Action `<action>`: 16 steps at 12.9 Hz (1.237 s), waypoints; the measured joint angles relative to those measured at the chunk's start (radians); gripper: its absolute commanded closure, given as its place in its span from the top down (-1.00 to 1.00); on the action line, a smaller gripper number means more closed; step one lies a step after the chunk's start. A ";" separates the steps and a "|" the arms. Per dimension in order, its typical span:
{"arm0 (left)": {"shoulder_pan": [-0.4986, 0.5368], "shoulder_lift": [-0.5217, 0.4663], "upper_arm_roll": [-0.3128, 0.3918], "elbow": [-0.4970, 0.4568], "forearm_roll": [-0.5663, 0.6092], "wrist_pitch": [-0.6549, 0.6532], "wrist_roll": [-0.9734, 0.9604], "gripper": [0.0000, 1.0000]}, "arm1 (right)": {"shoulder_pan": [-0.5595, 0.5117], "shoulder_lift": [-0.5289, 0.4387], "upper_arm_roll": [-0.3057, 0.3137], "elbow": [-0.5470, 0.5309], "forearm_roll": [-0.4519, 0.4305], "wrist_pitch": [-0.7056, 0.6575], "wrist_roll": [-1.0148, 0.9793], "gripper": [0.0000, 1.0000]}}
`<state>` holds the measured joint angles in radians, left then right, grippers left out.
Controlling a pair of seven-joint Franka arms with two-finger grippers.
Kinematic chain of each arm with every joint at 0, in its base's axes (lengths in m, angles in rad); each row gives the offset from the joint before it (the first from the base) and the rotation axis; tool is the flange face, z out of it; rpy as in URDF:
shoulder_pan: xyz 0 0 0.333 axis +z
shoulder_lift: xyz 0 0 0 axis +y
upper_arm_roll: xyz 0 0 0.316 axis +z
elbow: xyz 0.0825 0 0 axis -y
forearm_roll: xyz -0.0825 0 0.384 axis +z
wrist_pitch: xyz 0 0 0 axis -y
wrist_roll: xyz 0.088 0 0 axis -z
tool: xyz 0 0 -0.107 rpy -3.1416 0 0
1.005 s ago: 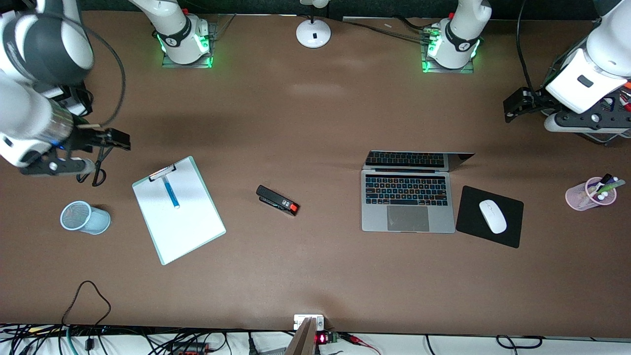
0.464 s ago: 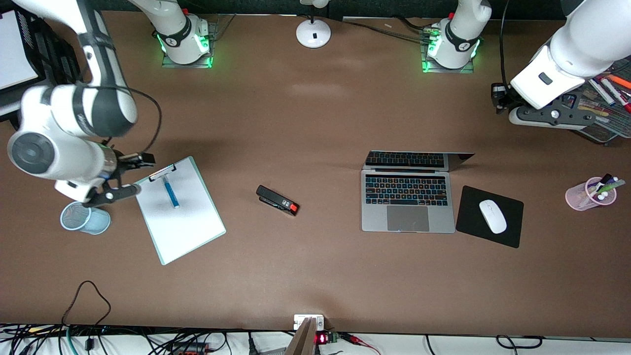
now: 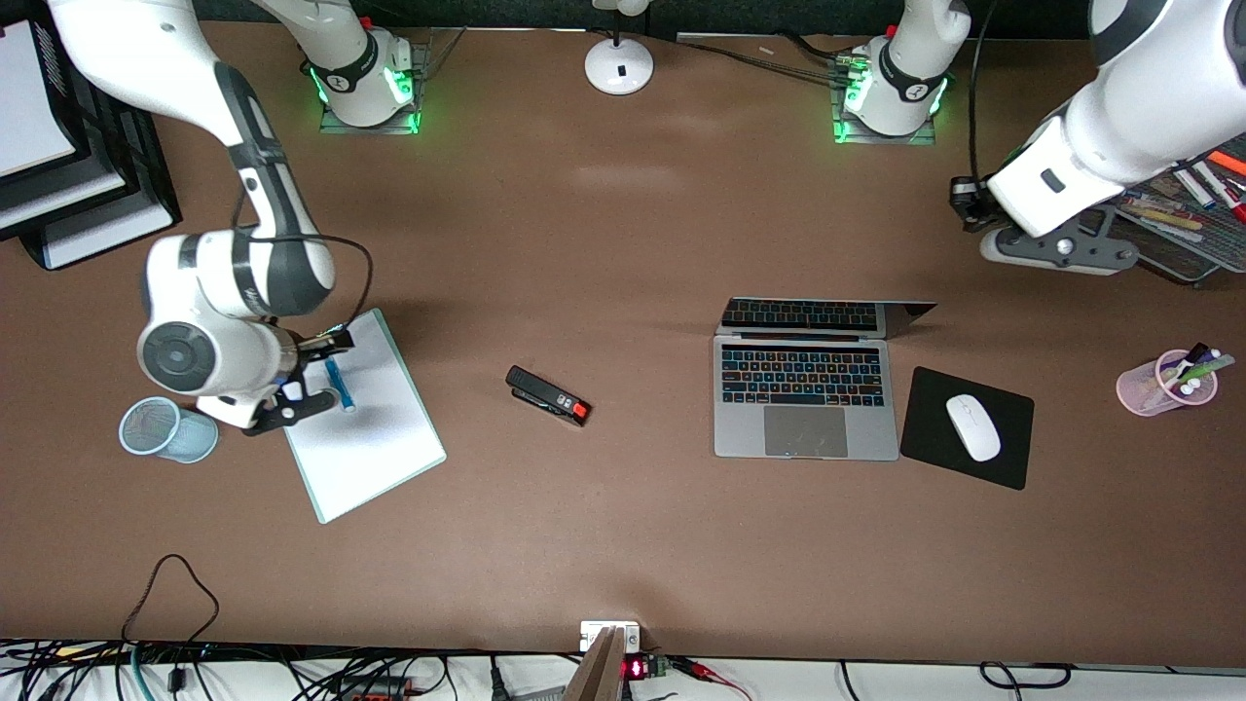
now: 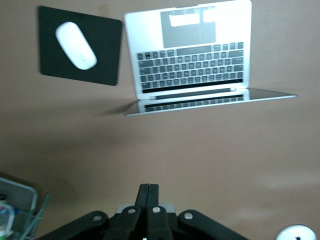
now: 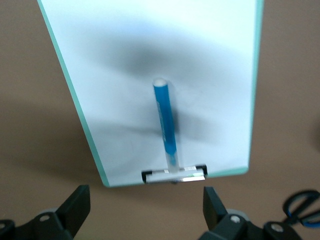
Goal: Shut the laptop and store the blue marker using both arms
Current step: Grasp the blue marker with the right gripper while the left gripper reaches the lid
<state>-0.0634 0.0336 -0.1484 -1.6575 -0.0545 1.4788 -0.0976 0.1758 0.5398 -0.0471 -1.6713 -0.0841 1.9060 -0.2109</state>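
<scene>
The silver-grey laptop (image 3: 804, 428) stands open, its lid leaning toward the robots' bases; it also shows in the left wrist view (image 4: 192, 55). The blue marker (image 3: 339, 385) lies on the white clipboard (image 3: 370, 448). My right gripper (image 3: 311, 375) hovers open over the clipboard's clip end, beside the marker. In the right wrist view the marker (image 5: 165, 120) lies just ahead of the open gripper (image 5: 145, 200), between its two fingers. My left gripper (image 3: 966, 204) is shut and empty, in the air over bare table between its base and the laptop; the left wrist view shows its fingertips (image 4: 148, 189) pressed together.
A black stapler (image 3: 548, 395) lies mid-table. A blue mesh cup (image 3: 165, 428) lies beside the clipboard. A white mouse (image 3: 973, 426) sits on a black pad beside the laptop. A pink cup of markers (image 3: 1168, 382), a marker tray (image 3: 1183, 229), paper trays (image 3: 58, 175) and scissors (image 5: 302, 205) are around.
My right arm has swung in from the table's end and brought its open gripper over the clipboard by the marker. My left arm has shifted a little toward the laptop.
</scene>
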 measured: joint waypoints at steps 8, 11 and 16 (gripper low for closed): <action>-0.003 -0.029 -0.106 -0.290 -0.015 0.338 -0.032 -1.00 | -0.022 0.026 -0.008 0.005 -0.001 0.136 -0.179 0.63; -0.003 -0.029 -0.147 -0.420 -0.015 0.505 -0.056 -1.00 | -0.033 0.033 -0.008 -0.026 -0.001 0.200 -0.206 0.57; -0.003 -0.025 -0.173 -0.511 -0.015 0.655 -0.084 -1.00 | -0.047 0.034 -0.008 -0.108 0.012 0.337 -0.237 0.44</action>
<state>-0.0666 0.0083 -0.3216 -2.1682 -0.0700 2.1334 -0.1816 0.1288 0.5735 -0.0552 -1.7788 -0.0724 2.2427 -0.4480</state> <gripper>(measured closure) 0.991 0.242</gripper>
